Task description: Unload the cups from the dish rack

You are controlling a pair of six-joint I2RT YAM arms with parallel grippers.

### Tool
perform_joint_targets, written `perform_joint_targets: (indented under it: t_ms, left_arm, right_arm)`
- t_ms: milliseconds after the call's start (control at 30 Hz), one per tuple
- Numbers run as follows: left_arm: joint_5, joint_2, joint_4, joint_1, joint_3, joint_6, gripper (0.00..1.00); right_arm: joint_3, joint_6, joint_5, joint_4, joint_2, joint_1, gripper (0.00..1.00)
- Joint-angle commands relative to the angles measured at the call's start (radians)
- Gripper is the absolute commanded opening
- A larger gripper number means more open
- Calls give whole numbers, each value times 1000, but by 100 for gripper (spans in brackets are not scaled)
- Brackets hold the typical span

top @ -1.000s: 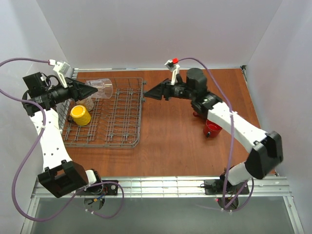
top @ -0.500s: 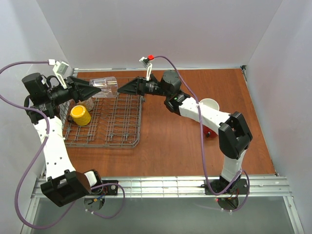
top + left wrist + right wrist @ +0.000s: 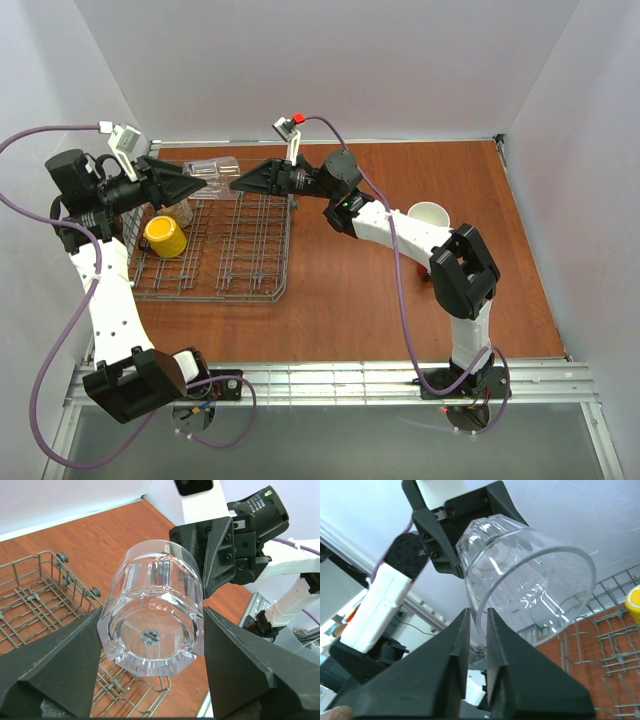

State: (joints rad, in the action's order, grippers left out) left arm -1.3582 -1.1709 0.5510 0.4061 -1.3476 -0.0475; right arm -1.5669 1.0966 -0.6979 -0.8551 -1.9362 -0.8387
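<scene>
A clear glass tumbler hangs on its side above the far edge of the grey wire dish rack. My left gripper is shut on its base end, a finger on each side of the glass. My right gripper comes from the right and is shut on the tumbler's rim, with the thin glass wall between its two fingers. A yellow mug lies in the rack's left part, with a pale cup just behind it.
A pale cup stands on the brown table to the right, behind my right arm. A bit of red shows under that arm's elbow. White walls close in the table on three sides.
My right arm swung left across the table to the tumbler, and its fingers closed on the rim. The left gripper lifted the tumbler slightly and kept its hold.
</scene>
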Motion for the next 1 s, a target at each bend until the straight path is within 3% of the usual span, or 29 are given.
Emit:
perform_joint_targets:
  t_ms: [0, 100, 200, 300, 333, 433, 567, 667, 700, 767, 800, 967]
  left_arm:
    - [-47, 20, -6, -9, 13, -12, 0]
    - [-42, 19, -6, -10, 21, -8, 0]
    - [-35, 13, -8, -10, 33, -6, 0]
    - [2, 13, -8, -10, 41, -6, 39]
    - [19, 16, 1, -10, 39, 4, 64]
    - [103, 14, 45, -10, 15, 43, 96]
    - [224, 2, 92, -10, -21, 119, 98]
    - [324, -3, 127, -10, -39, 155, 98]
    - [368, -7, 144, -10, -39, 175, 98]
    - [398, -7, 159, -10, -36, 193, 98]
    - [410, -6, 171, -10, -32, 216, 98]
    - [413, 1, 181, -9, 4, 247, 98]
  right_arm:
    - [-44, 54, 6, -94, -15, -7, 9]
    - [-28, 85, 6, -153, -17, -8, 2]
    - [-16, 77, 5, -154, -10, -7, 1]
    - [33, 56, 18, -150, 20, 3, 1]
    - [50, 49, 21, -150, 31, 9, 1]
    - [131, -9, 35, -113, 100, 53, 1]
    - [238, -153, 46, 51, 216, 162, 1]
    - [280, -354, 80, 316, 340, 280, 1]
    - [271, -498, 112, 519, 356, 315, 1]
    - [194, -658, 225, 737, 381, 416, 1]
    - [161, -793, 279, 968, 381, 447, 1]
    - [-5, -1017, 497, 1353, 341, 651, 1]
